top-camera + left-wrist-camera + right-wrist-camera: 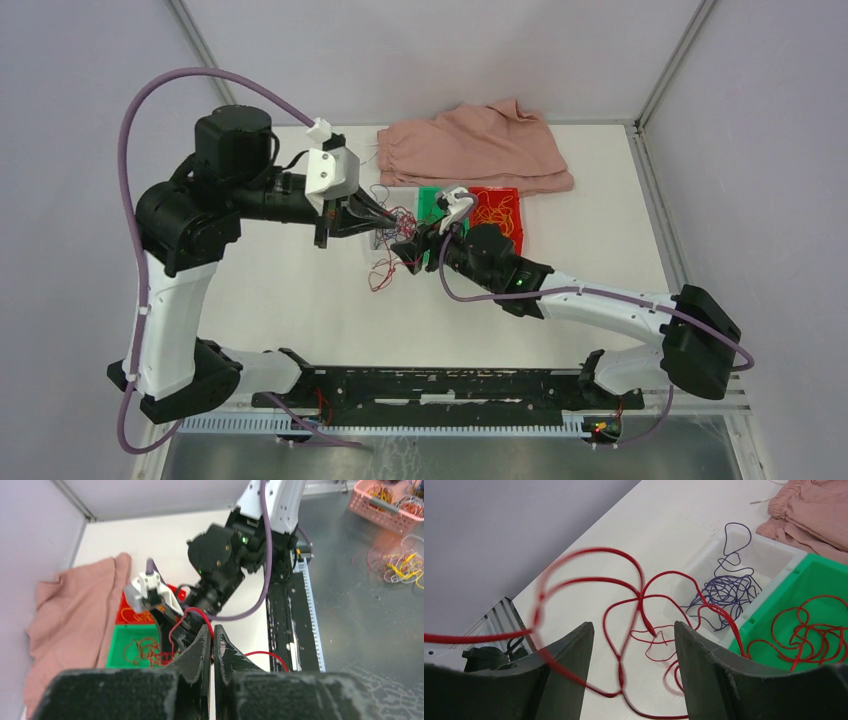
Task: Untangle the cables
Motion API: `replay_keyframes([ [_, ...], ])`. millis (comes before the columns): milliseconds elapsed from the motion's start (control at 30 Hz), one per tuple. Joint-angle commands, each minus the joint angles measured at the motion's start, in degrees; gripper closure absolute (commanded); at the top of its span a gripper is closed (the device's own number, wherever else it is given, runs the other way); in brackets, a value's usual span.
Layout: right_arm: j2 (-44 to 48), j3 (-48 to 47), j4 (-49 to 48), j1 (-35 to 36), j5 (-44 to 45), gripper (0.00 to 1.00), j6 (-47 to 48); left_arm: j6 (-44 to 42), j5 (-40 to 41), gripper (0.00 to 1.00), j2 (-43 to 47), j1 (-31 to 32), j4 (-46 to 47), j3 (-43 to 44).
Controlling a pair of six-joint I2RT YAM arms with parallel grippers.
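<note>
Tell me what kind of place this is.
Probably a robotics lab test cell: a left arm and right arm bolted to a black rail at a white table's edge, plain panels boxing it in, and a green bin holding red cable.

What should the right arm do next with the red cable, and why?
Probably close the right gripper on the red cable strand that crosses between its open jaws. The left gripper is shut on the red cable, so a second hold would let the arms draw its loops apart.
</note>
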State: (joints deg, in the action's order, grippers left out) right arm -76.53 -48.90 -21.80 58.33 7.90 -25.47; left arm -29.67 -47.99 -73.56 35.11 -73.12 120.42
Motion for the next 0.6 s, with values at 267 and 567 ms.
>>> replay_keyframes([
  [267,-1.3,0.3,-3.2,1.7,2.9,0.36,-2.5,10.1,-1.5,0.97,1.3,0.2,19.9,8.8],
  [567,2.6,11.6,-5.7,1.8,5.0,0.38,-9.8,6.9,7.2,0.97,3.5,0.1,34.3,11.0],
])
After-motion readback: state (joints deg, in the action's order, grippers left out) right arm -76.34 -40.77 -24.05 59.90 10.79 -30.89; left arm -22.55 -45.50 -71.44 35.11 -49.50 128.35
